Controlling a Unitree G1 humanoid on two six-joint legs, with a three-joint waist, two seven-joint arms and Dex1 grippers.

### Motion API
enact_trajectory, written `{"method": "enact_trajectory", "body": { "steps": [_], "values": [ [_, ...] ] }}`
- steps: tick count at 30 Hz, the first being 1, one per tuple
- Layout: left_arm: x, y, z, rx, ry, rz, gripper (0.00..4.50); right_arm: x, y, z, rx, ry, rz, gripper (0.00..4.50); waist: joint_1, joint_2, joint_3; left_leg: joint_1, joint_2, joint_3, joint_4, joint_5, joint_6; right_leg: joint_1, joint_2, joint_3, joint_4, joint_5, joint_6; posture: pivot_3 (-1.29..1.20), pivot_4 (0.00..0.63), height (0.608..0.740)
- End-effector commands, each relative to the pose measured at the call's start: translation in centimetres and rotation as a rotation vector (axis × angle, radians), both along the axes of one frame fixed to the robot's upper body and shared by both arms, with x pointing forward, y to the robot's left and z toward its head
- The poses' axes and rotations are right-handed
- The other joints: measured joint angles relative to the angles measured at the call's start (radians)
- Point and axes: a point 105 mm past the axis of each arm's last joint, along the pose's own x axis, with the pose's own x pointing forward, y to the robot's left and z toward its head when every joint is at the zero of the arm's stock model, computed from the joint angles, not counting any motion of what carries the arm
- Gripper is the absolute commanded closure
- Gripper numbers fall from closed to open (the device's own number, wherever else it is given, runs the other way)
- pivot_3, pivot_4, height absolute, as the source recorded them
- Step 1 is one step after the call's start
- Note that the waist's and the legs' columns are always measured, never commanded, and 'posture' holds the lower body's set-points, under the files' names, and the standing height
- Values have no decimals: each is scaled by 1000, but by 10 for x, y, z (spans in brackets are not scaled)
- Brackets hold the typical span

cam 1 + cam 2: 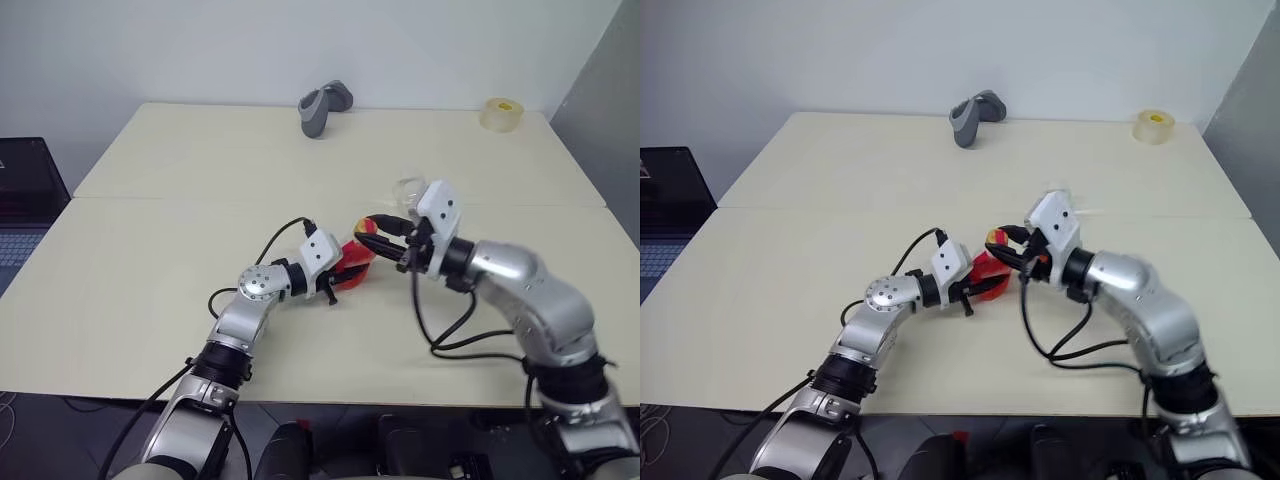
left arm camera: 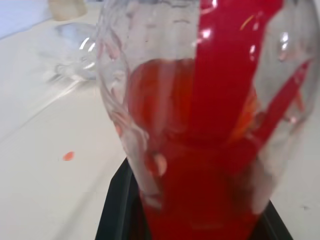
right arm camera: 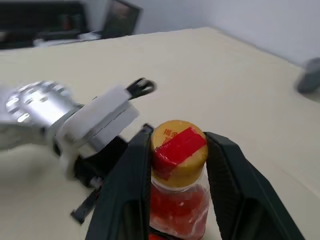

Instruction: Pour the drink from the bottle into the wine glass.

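Cream tabletop (image 1: pixel 150 300): mid-surface, the left claw (image 1: pixel 345 272) is clamped on the bottle (image 3: pixel 177 200) of red drink (image 2: pixel 200 165); the right claw (image 3: pixel 177 150) brackets the cap (image 3: pixel 178 147), fingers apparently touching. Squeeze squarely, then twist. The wine glass (image 1: pixel 408 190) waits just behind.

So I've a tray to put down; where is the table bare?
Bare: the near left table, and the far stretch between the grey object and the tape roll. Crowded: the middle, where both grippers meet at the bottle by the wine glass.
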Motion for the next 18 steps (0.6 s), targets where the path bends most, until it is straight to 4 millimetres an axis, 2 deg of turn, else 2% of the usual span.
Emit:
{"method": "enact_trajectory", "body": {
  "steps": [1,4,8,10,13,17,18],
  "values": [
    [-13,-8,21,-31,-77,-111,3628,11,-9,-6,-116,33,151,3275,-1,0,0,0,0,1,0,0,0,0,0,0,0,0,0,0,150,740],
    [-12,-7,21,-12,-125,-119,3633,25,-14,-3,-148,35,172,3275,-2,0,0,1,1,3,0,0,0,0,0,1,0,0,0,0,150,740],
    [-8,-9,24,-45,-151,-88,3657,23,-11,12,-98,27,214,3275,2,0,0,0,2,1,0,0,0,0,-1,2,0,0,0,0,150,740],
    [-4,-10,27,-74,-156,-50,3677,26,-10,21,-43,-29,163,3275,3,0,0,-1,1,-1,1,0,0,-1,-2,2,0,0,0,0,150,740],
    [2,-9,30,-126,-144,13,3683,16,-11,26,-1,-78,117,2272,5,0,0,-2,1,-2,1,0,0,-1,-3,1,0,0,0,0,150,740],
    [11,-5,37,-216,-108,105,3709,-13,-12,36,132,-105,5,845,16,0,0,-4,1,-4,1,0,0,-1,-3,0,0,0,0,0,150,740],
    [12,-4,38,-225,-103,115,3709,-18,-12,37,150,-103,-20,806,17,0,0,-4,0,-3,2,0,0,-1,-3,1,0,0,0,0,150,740]
  ]
}}
